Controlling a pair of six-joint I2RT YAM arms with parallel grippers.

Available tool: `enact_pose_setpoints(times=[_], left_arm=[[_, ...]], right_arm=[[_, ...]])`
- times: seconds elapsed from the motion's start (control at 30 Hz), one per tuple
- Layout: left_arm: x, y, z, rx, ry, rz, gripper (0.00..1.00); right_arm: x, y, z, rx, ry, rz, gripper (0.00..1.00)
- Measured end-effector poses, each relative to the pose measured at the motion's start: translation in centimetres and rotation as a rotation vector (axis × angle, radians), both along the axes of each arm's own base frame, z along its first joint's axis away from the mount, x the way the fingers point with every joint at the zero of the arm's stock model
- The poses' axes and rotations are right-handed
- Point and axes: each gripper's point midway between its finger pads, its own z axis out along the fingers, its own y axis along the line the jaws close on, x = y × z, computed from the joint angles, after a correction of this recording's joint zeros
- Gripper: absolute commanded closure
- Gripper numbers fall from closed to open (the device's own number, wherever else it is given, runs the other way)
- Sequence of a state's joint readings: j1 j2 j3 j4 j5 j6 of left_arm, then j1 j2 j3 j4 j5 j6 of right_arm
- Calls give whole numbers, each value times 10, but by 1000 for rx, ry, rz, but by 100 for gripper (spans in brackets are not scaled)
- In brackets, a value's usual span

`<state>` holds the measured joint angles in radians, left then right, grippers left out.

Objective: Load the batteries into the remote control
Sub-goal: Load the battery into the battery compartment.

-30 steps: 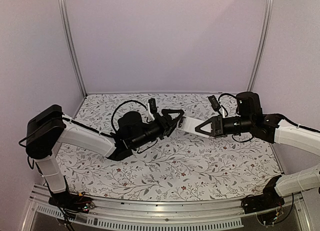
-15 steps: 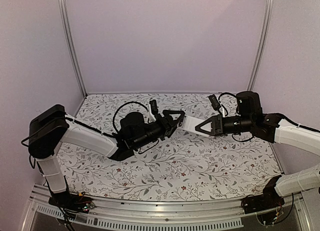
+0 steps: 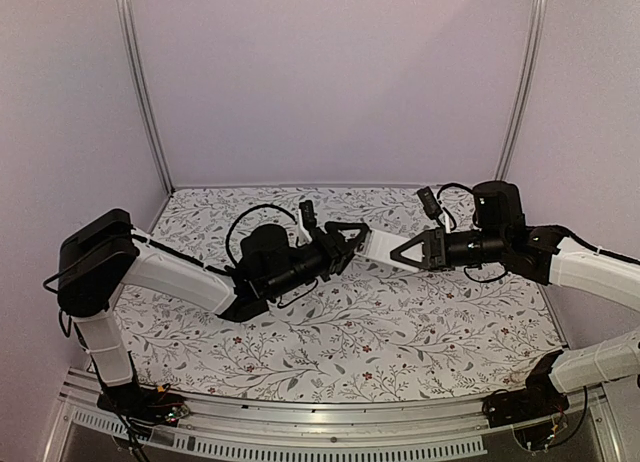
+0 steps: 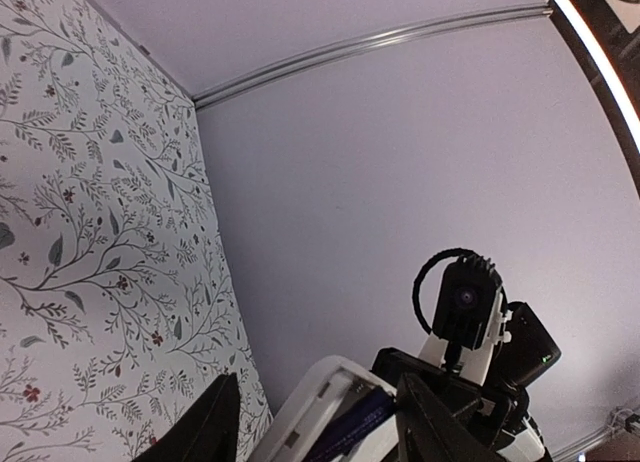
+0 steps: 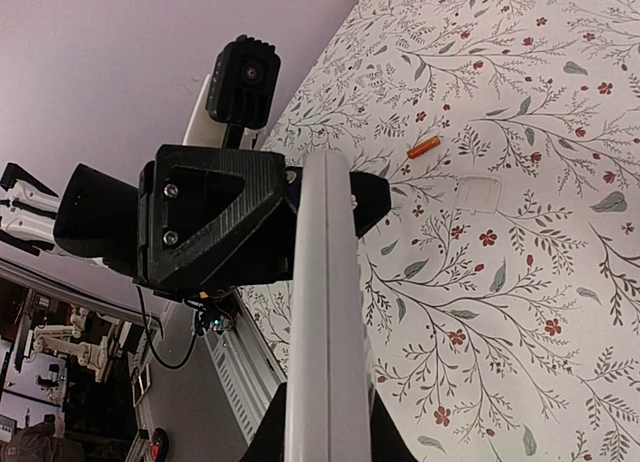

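With the right tool (image 3: 412, 252) clamping the remote (image 3: 378, 247) in mid-air, the left tool (image 3: 345, 236), fingers apart around its open end, has narrowed slightly, likely seating the dark battery (image 4: 352, 426); the orange battery (image 5: 423, 148) waits on the counter (image 3: 400, 332).

Robot test cell, laboratory setting.
Plain lilac walls (image 3: 330, 82), aluminium corner posts (image 3: 140, 82), a floral-patterned surface (image 3: 380, 332), and two robot arms (image 3: 170, 272) bolted to a metal rail (image 3: 330, 419).

Both arms reach inward with forearms near level, the left gripper (image 3: 353, 244) pointing right with its jaws parted, meeting the right gripper (image 3: 398, 254), which points left, clamped on the remote control (image 3: 376, 245).
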<state>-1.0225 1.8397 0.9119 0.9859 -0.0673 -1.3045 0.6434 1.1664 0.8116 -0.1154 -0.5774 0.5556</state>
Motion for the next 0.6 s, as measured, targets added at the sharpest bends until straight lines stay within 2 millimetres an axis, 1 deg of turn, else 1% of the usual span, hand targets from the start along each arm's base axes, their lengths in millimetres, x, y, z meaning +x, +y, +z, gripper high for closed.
enact_pose_setpoints(times=[0.27,0.43,0.5,0.6], left_arm=[[0,0,3,-16,-2,0,54],[0,1,11,-42,-22,1,64],[-1,1,16,-54,-38,1,66],[0,2,22,-75,-55,2,66]], right_arm=[[-1,0,3,9,-3,7,100],[-4,2,11,43,-4,13,100],[-4,2,17,70,5,11,100],[-4,2,22,92,6,5,100]])
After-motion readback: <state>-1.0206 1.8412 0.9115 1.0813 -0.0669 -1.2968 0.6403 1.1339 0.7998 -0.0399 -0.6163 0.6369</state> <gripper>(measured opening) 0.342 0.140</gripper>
